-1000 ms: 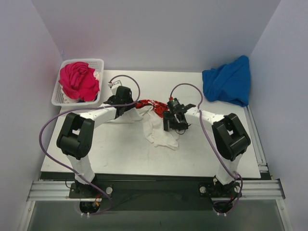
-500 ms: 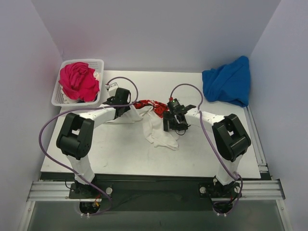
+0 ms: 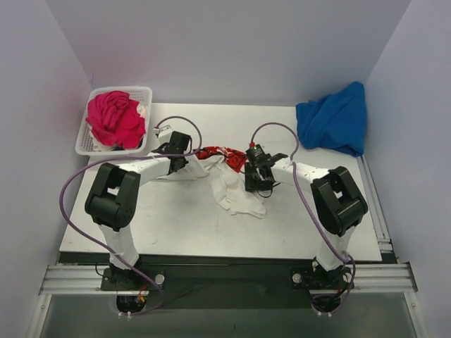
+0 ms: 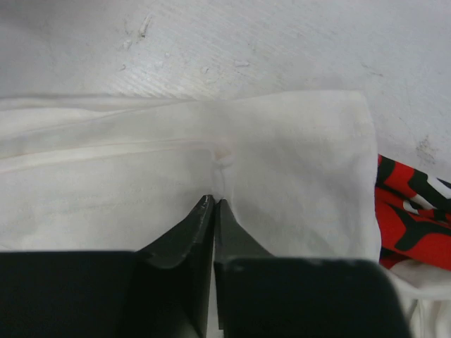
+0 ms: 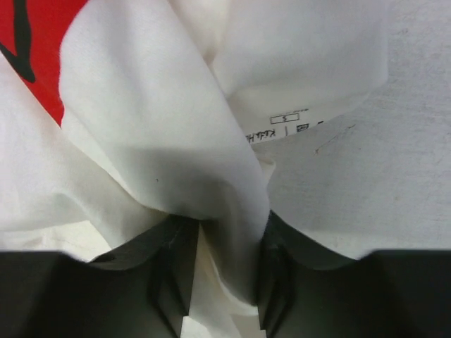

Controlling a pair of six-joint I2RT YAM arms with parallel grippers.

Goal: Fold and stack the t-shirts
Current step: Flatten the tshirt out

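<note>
A white t-shirt (image 3: pixel 236 193) with a red chest print (image 3: pixel 215 152) lies crumpled mid-table between both arms. My left gripper (image 3: pixel 184 163) is on its left edge. In the left wrist view the left gripper (image 4: pixel 213 201) is shut, pinching a small pucker of the white cloth (image 4: pixel 282 162), with the red print (image 4: pixel 412 218) at the right. My right gripper (image 3: pixel 255 184) is on the shirt's right side. In its wrist view the right gripper (image 5: pixel 224 232) holds a thick fold of white cloth (image 5: pixel 155 127) between its jaws, near the size label (image 5: pixel 282 127).
A bright blue t-shirt (image 3: pixel 335 120) is heaped at the back right corner. At the back left a white lattice basket (image 3: pixel 144 91) holds a magenta-pink t-shirt (image 3: pixel 115 118) with a bit of white cloth (image 3: pixel 143 110) beside it. Purple walls enclose the table.
Both grippers have closed onto the white t-shirt, the left to a tight pinch, the right around a fold. The shirt's lower lobe has shifted slightly right.
</note>
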